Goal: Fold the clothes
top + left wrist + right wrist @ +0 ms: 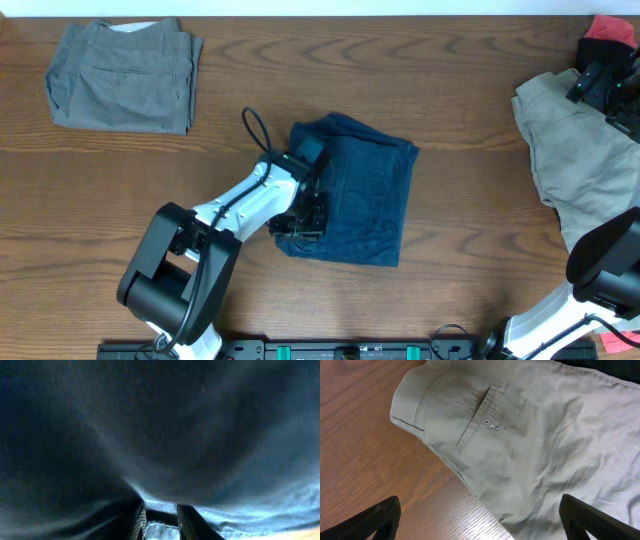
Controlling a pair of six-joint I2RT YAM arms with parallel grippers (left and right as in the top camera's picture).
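Right now my left hand (303, 218) sits at the left edge of the navy shorts (365, 195), which lie folded near the middle of the counter (450, 90). Through the left wrist camera I see dark cloth filling the view, with the narrow fingers (140, 521) still apart, pinching nothing. My right hand (480, 510) hangs wide over the khaki shorts (535, 435), gripping nothing; they lie rumpled at the counter's right side. A folded grey-olive pair (125, 75) rests at the far left corner.
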